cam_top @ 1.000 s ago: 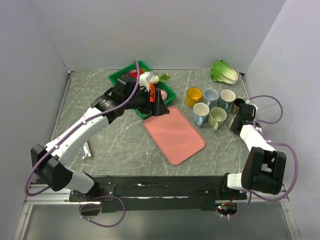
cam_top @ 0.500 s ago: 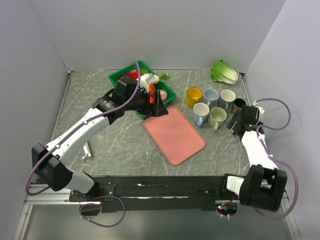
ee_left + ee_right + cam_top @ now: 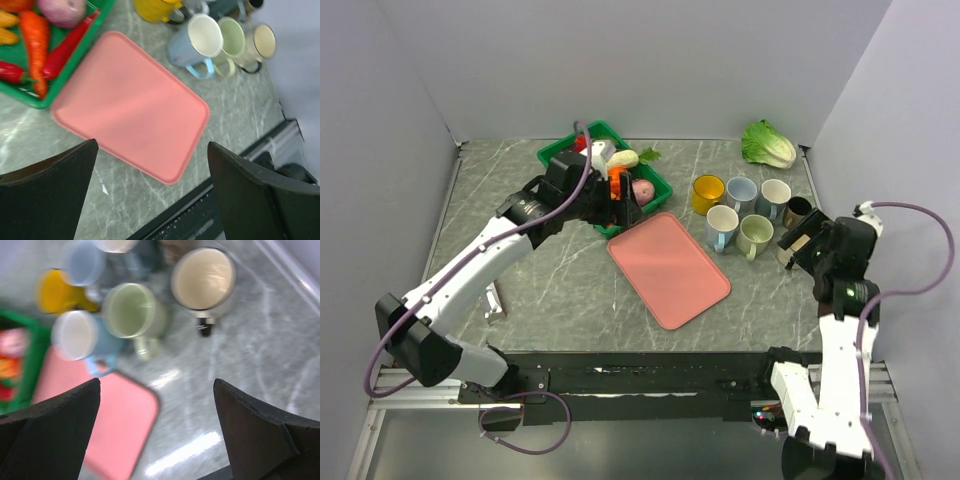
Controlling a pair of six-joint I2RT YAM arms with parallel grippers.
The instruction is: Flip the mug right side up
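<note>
The dark mug (image 3: 798,211) stands upright at the right end of the mug cluster. In the right wrist view a different mug (image 3: 202,279) beside it shows a cream inside and a black handle pointing toward me. My right gripper (image 3: 802,243) (image 3: 156,385) hangs open just in front of it, lifted off the table and holding nothing. My left gripper (image 3: 625,200) (image 3: 152,150) is open and empty over the edge between the green basket and the pink tray.
Six other upright mugs stand beside it: yellow (image 3: 707,193), grey-blue (image 3: 741,190), cream (image 3: 775,195), light blue (image 3: 722,228), pale green (image 3: 755,235), cream with a black handle. A pink tray (image 3: 670,270) lies mid-table. A green basket (image 3: 553,153) holds vegetables. A lettuce (image 3: 768,144) sits back right.
My right gripper opened, let go of the cream mug with the black handle and pulled back and up toward the near right. The left arm shifted slightly toward the back.
</note>
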